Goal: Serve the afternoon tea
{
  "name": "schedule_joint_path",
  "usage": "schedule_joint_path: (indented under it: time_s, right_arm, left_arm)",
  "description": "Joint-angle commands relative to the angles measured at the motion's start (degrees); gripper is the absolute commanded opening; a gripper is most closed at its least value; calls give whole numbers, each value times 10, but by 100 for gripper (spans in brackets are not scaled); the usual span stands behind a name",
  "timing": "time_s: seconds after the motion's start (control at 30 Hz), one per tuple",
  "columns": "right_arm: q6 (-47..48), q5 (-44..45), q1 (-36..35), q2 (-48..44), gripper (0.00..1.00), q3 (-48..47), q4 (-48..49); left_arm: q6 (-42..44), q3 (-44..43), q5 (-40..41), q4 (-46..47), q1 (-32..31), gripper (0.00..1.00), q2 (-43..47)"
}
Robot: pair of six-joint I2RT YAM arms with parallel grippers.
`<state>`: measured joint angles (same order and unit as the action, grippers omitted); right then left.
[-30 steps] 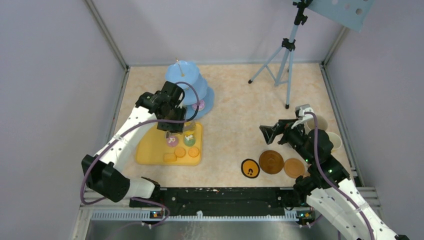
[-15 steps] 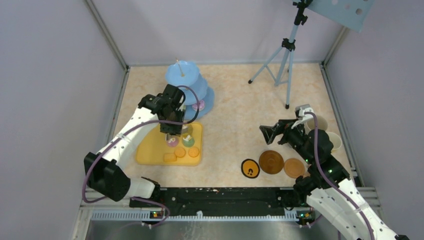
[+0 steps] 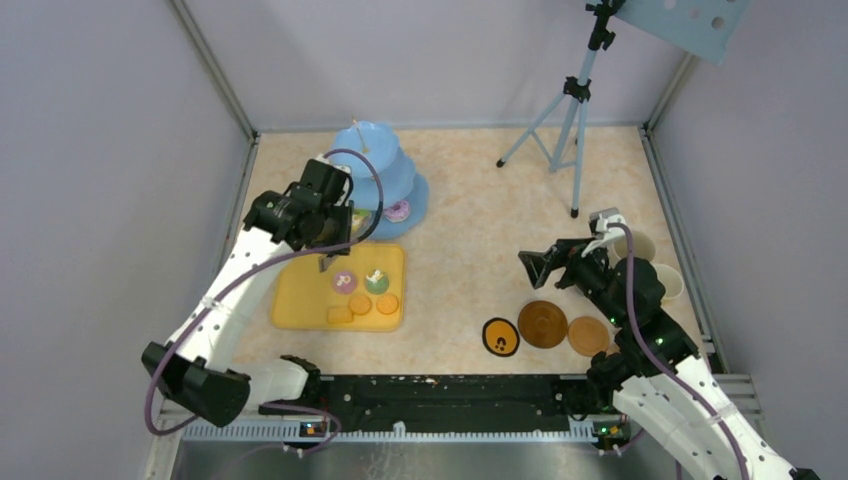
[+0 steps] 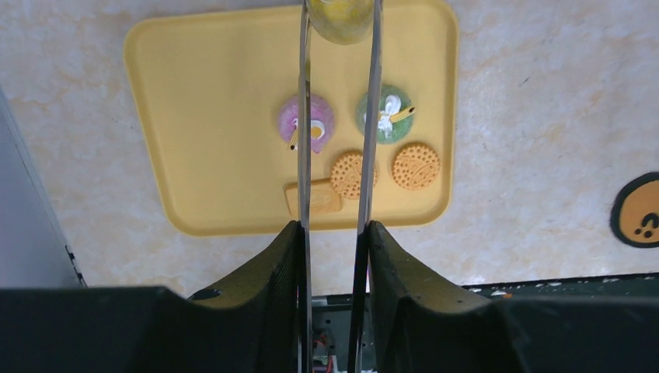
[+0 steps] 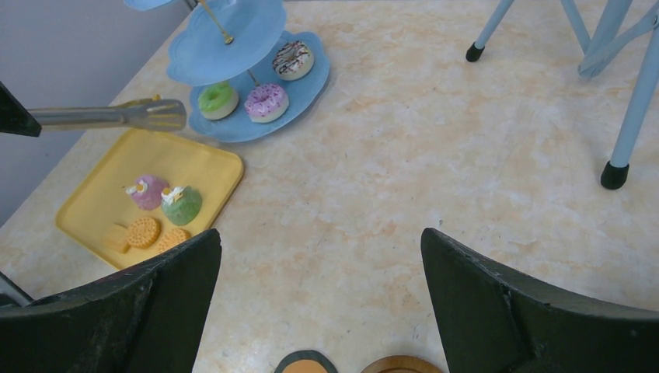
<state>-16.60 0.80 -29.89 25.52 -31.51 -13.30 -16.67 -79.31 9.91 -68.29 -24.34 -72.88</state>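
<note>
My left gripper [image 4: 334,229] is shut on the long metal tongs [image 4: 305,155], which pinch a yellow pastry [image 4: 339,19] at their tips, above the far edge of the yellow tray [image 4: 210,116]. In the top view this gripper [image 3: 328,205] hovers beside the light-blue three-tier stand [image 3: 385,170]. The tong tips [image 5: 155,115] are close to the stand's bottom tier [image 5: 311,81], which holds a green [image 5: 217,99], a pink [image 5: 266,102] and a brown-striped donut [image 5: 293,59]. A purple pastry [image 4: 307,124], a green one [image 4: 386,116] and three orange biscuits [image 4: 416,165] lie on the tray. My right gripper [image 3: 535,265] is open and empty.
Two brown coasters [image 3: 542,323] [image 3: 588,335] and a black-rimmed orange one [image 3: 500,336] lie at the front right. Two mugs [image 3: 635,245] [image 3: 668,282] stand behind my right arm. A tripod [image 3: 575,110] stands at the back right. Walls close in the table.
My left gripper has risen a little with the tongs and the yellow pastry. The right arm has not moved.
</note>
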Motion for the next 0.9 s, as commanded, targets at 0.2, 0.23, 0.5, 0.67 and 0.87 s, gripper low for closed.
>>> schedule_joint_path:
  time_s: [0.2,0.23,0.5,0.67,0.87]
  right_arm:
    - [-1,2,-5,12,97,-9,15]
    - [-1,4,-4,12,97,-10,13]
    - [-2,10,-4,8,98,-6,14]
    - [0,4,-5,19,97,-7,17]
    - [-2,6,-5,19,97,-6,18]
  left_arm:
    - [-38,-6,14,171,3,40,58]
    - [-38,-6,10,179,3,40,49]
    - [-38,-3,8,238,3,39,3]
    - [-42,9,7,267,3,39,-14]
    - [-28,20,34,261,3,41,-25]
